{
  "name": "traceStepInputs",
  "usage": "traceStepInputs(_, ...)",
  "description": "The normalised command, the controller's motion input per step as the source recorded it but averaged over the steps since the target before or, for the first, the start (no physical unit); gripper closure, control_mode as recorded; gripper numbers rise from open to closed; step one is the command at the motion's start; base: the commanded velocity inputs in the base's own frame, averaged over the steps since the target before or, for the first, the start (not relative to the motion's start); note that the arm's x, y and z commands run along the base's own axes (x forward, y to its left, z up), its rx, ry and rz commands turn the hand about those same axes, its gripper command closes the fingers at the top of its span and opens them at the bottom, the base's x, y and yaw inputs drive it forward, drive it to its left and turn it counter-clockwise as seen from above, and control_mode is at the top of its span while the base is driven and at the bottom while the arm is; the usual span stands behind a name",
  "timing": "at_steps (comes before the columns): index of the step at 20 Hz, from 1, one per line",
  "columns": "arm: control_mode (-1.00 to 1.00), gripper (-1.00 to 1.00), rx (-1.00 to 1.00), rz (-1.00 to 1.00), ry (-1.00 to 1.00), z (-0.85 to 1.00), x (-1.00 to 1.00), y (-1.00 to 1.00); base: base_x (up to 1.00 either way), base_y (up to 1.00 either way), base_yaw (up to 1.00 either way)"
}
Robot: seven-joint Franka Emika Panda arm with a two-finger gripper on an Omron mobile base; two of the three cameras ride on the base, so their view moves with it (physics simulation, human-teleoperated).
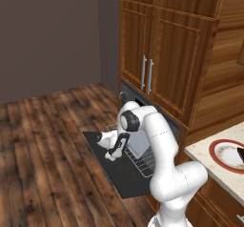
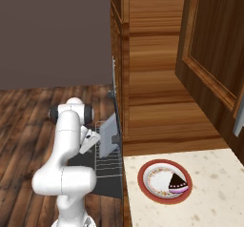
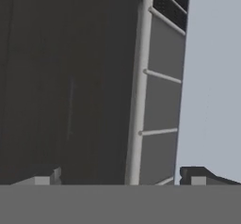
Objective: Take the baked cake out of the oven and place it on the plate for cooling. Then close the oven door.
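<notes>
While the gripper (image 1: 112, 155) hangs over the oven door (image 1: 112, 173), the baked cake (image 2: 177, 183) sits on the plate (image 2: 147, 171).

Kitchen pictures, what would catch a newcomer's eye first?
The white arm bends low over the oven door, which lies open and flat above the wood floor, with the wire rack pulled out over it. On the counter to the right sits the plate with the dark cake already on it.

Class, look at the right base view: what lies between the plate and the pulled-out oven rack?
Bare speckled counter, then its edge; nothing else stands between plate and rack.
</notes>
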Motion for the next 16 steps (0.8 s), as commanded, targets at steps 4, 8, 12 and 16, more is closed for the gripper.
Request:
traceStepInputs(4, -1.00, -1.00, 0.00, -0.03, -0.02, 0.01, 0.04, 0.00, 0.00, 0.00, 0.00)
traceStepInputs(8, -1.00, -1.00, -0.04, -0.02, -0.11, 0.00, 0.11, 0.00, 0.00, 0.00, 0.00)
traceStepInputs(12, -1.00, -1.00, -0.06, 0.00, -0.16, 0.07, 0.02, 0.00, 0.00, 0.00, 0.00)
traceStepInputs(16, -1.00, -1.00, -0.01, 0.00, -0.14, 0.25, 0.00, 0.00, 0.00, 0.00, 0.00)
